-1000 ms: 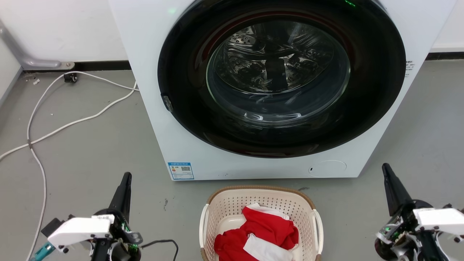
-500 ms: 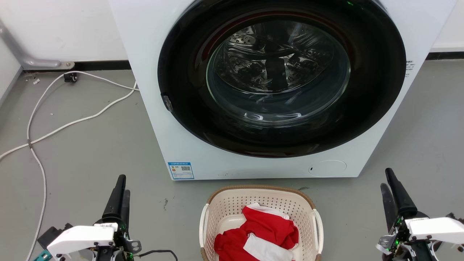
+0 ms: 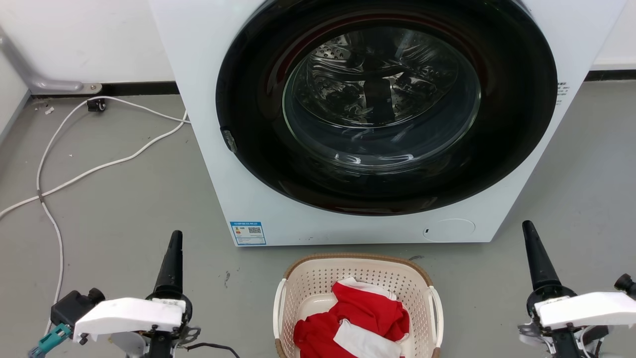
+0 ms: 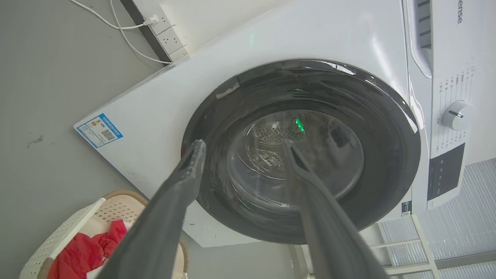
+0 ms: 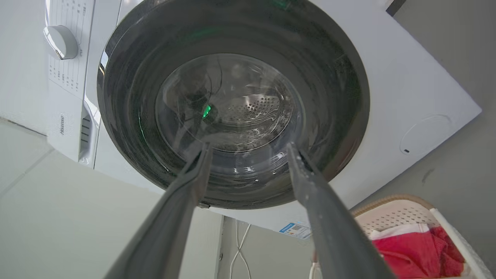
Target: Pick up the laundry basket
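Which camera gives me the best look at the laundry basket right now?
Head view: the laundry basket sits centred before the washing machine, far rim and both side handles visible, near end cropped. The left wrist view catches one corner, the right wrist view another.

The left gripper rises from the bottom edge, its jaws apart with nothing between them. Beyond them is the washer, with its dark round door, a blue sticker and a dial. The basket sits at the lower left on the floor, with a red cloth inside.
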`<state>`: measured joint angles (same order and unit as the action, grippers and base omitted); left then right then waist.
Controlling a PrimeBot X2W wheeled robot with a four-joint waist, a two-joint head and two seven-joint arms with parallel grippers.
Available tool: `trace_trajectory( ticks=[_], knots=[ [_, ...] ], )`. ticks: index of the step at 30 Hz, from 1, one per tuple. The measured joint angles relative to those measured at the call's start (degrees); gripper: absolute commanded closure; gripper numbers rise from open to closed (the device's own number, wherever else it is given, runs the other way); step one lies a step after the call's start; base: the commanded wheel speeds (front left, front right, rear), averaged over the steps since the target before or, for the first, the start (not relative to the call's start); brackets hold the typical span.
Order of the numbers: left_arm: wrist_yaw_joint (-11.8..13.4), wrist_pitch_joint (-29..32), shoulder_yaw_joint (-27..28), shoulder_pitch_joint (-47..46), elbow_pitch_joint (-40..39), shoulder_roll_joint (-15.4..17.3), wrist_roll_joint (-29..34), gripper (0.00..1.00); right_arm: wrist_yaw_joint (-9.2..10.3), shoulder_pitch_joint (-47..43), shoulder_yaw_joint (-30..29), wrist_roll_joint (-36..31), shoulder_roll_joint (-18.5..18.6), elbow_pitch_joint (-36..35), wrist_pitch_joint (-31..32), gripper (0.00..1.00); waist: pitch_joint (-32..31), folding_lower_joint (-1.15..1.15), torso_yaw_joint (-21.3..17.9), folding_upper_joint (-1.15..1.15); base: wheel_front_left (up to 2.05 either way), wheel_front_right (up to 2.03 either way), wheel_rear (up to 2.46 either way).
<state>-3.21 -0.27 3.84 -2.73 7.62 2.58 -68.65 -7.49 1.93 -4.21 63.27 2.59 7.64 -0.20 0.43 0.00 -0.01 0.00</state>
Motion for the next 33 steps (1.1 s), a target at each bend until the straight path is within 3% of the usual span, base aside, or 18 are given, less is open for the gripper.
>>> trace_trajectory(
  ticks=[11,33],
  knots=[
    [1.19,-2.32,-2.10,0.49,-2.89,0.02,11.21,0.00,0.00,-1.39,1.09,-12.57,0.01,-2.55,-2.38,0.00,0.05,0.00,0.00,0.00,0.00,0.00,0.00],
    [1.96,-6.35,-4.16,2.31,-6.45,0.09,27.81,0.00,0.00,-3.28,2.92,-30.77,0.03,-6.27,-6.38,0.00,0.54,0.00,0.09,0.00,0.00,0.00,0.00]
  ],
)
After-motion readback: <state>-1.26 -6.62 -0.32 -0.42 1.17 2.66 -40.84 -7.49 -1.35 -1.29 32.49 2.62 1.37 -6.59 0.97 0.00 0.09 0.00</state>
